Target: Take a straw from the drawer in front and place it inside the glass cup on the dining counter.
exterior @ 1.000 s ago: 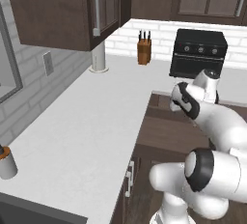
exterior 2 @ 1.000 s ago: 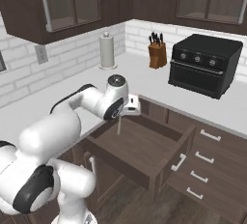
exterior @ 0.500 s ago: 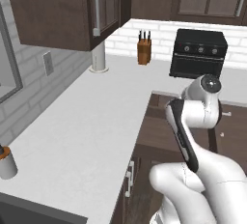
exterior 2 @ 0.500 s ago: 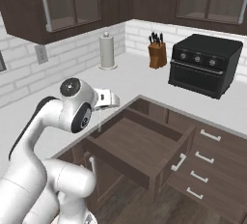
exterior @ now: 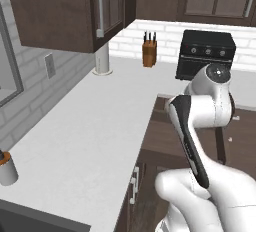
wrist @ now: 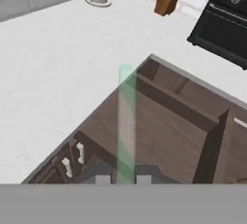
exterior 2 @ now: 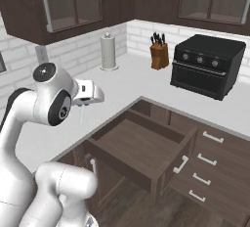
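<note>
Lifting away from the open drawer (exterior 2: 146, 147), the arm has swung up and back over the last second, so the gripper (wrist: 124, 177), which hung over the drawer's cavity then, now sits high above it, shut on a pale green translucent straw (wrist: 126, 121). The pick looks done; the carry to the glass cup comes next. Clamped at its upper end between the fingertips, the straw hangs down below them.

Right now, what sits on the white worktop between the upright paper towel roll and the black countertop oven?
In the right base view, a brown wooden knife block stands between the paper towel roll and the black oven, against the backsplash.
</note>
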Robot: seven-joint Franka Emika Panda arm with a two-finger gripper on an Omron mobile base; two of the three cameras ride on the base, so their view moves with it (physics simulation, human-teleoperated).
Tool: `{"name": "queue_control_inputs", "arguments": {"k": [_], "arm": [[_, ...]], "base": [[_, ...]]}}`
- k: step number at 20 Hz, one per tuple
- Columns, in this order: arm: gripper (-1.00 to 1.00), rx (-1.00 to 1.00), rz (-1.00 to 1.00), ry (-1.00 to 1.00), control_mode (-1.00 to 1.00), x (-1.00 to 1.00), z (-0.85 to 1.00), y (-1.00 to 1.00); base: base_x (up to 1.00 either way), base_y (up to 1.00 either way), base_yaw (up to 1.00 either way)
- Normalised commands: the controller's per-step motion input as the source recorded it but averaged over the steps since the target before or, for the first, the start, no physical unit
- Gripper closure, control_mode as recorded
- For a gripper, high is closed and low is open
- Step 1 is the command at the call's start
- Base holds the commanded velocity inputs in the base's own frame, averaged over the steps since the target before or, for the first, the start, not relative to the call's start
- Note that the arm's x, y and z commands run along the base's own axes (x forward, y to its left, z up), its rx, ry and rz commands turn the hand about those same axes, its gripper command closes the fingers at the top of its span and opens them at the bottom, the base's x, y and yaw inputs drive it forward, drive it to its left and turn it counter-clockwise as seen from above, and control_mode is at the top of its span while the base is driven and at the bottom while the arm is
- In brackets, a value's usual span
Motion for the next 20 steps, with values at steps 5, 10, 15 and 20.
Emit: {"name": "queue_control_inputs", "arguments": {"k": [5, 10, 15, 20], "arm": [[1.0, 0.19, 0.0, 0.24, -1.0, -0.61, 0.26, 0.09], [1.0, 0.08, 0.0, 0.03, 1.0, -0.31, 0.0, 0.0], [1.0, 0.0, 0.0, 0.0, 1.0, 0.0, 0.0, 0.0], [1.0, 0.0, 0.0, 0.0, 1.0, 0.0, 0.0, 0.0]], "base": [[0.0, 0.0, 0.0], [-0.58, 0.0, 0.0], [-1.0, -0.19, -0.01], [-0.69, -0.83, -0.31]]}}
